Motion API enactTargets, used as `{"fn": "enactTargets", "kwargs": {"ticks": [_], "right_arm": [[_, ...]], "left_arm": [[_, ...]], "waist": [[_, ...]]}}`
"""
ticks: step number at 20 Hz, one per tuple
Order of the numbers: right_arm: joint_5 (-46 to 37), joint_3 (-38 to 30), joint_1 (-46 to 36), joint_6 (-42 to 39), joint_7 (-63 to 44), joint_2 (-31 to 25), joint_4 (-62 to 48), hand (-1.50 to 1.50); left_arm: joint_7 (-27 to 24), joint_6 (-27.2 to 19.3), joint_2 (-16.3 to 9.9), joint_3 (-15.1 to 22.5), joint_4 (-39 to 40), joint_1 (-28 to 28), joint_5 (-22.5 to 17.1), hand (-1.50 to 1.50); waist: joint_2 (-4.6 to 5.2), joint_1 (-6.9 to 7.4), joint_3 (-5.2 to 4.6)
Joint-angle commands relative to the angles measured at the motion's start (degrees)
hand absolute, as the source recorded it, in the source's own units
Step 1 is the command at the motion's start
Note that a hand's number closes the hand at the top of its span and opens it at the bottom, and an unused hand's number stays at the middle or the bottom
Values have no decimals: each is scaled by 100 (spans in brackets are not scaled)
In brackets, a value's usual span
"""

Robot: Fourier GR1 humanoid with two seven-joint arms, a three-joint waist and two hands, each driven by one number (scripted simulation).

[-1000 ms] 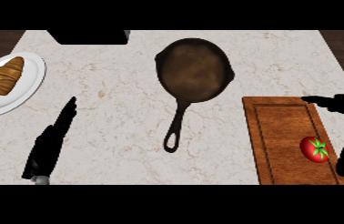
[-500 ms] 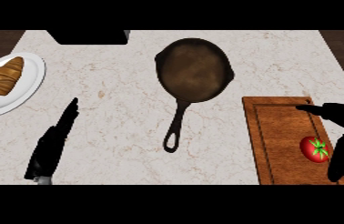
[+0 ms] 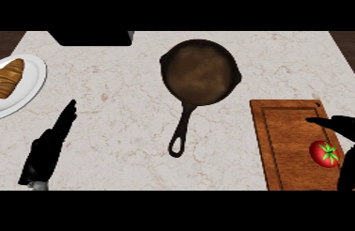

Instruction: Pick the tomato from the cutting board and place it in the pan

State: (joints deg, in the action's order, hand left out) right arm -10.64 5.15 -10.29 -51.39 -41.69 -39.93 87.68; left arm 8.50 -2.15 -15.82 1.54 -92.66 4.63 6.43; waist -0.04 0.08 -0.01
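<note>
Red tomato [image 3: 325,153], green stem up, sits on the wooden cutting board [image 3: 284,141] near its right edge, lower half. Right hand [image 3: 340,126] is at the view's right edge, spread wide around the tomato: one digit stretched across the board just above it, another dark part below it; contact not discernible, nothing gripped. Dark pan [image 3: 199,77] sits on the marble counter [image 3: 125,108] left of the board, handle pointing down. Left hand [image 3: 50,145] rests lower left, fingers straight. White plate [image 3: 31,87] with bread [image 3: 10,77] at far left.
</note>
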Motion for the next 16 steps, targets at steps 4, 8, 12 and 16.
{"fn": "enactTargets", "kwargs": {"ticks": [4,8,12,16], "right_arm": [[-520,-150,-40,-225,-142,509,-52,-150],[-1111,-67,-14,-7,695,573,-598,-150],[-1349,-105,43,432,995,827,-692,150],[-1396,-324,-68,447,1313,847,-1050,150]], "left_arm": [[158,196,102,-158,-122,31,136,0],[-111,105,309,-176,227,-183,263,0],[199,358,122,-247,-92,-172,223,0],[-284,231,327,-182,4,172,367,0]], "waist": [[1,9,1],[6,9,2],[3,9,3],[5,19,3]]}}
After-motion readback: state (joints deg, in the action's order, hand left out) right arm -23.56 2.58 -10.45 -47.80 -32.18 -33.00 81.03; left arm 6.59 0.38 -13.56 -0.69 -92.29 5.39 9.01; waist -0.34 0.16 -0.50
